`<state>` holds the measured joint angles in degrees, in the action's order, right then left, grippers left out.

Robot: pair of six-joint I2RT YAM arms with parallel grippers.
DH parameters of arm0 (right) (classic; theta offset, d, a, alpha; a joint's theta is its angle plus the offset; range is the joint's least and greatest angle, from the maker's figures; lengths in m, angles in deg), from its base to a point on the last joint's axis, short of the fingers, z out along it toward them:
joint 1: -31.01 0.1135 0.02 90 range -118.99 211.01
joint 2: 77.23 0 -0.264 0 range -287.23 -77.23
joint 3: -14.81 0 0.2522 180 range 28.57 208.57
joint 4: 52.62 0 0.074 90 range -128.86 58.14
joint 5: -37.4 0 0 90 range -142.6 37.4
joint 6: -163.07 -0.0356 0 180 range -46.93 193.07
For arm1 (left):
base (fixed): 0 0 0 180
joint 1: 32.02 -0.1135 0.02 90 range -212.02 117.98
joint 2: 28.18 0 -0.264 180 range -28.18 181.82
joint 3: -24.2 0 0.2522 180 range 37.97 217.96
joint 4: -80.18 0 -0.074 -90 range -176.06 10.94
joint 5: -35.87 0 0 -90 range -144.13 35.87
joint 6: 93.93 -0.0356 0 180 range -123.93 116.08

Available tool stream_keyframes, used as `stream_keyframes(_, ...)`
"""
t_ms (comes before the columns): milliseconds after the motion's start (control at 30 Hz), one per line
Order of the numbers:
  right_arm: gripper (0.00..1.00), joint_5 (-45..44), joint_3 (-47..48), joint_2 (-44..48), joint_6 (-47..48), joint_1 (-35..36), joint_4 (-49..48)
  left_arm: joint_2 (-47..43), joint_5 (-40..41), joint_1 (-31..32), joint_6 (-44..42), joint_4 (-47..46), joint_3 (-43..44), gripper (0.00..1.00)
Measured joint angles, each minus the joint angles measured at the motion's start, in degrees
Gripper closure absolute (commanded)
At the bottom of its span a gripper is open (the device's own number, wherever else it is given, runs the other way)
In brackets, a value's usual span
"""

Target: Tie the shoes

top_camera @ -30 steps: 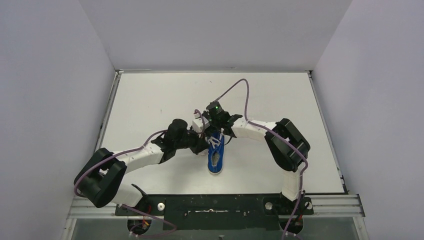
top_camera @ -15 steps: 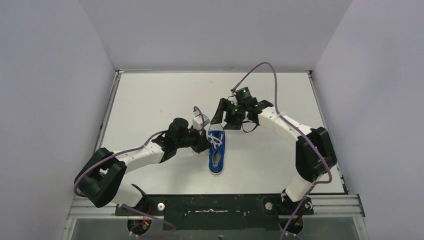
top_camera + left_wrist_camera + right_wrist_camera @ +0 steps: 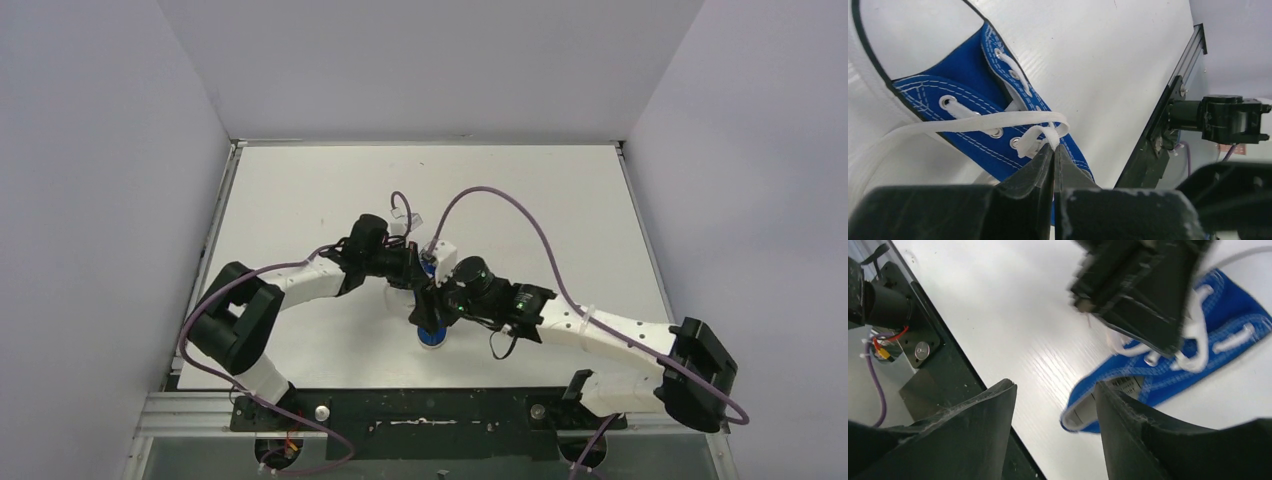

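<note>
The blue shoe (image 3: 433, 338) lies mid-table, mostly hidden under both arms; only its heel shows in the top view. In the left wrist view its blue side and eyelets (image 3: 968, 75) fill the left, and a white lace (image 3: 998, 120) runs across it. My left gripper (image 3: 1053, 146) is shut on a loop of that lace, near the shoe's laced part (image 3: 418, 272). My right gripper (image 3: 1055, 389) is open and empty, well above the table, over the shoe's heel opening (image 3: 1118, 400) (image 3: 427, 308). The left gripper's body (image 3: 1143, 290) hangs over the laces.
The black front rail of the table (image 3: 430, 410) (image 3: 948, 370) lies close behind the right gripper. White walls enclose the table on three sides. A purple cable (image 3: 520, 215) arcs above the right arm.
The right arm has let go, opened, and swung from the shoe's far side round to its near heel end. The left gripper stays shut on the lace and has shifted slightly farther away.
</note>
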<state>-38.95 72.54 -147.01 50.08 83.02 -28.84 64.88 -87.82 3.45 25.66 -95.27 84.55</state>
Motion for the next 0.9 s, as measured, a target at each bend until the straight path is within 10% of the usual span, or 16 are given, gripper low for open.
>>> stream_keyframes(300,0.41,-14.45,0.48,-16.85,10.67,15.17,-15.85,6.05,-9.94,-7.61,3.85,2.16,3.61,1.00)
stream_keyframes(900,0.55,-27.36,7.30,-35.82,13.88,13.94,-27.63,13.35,-17.16,-11.56,-0.46,15.69,11.58,1.00)
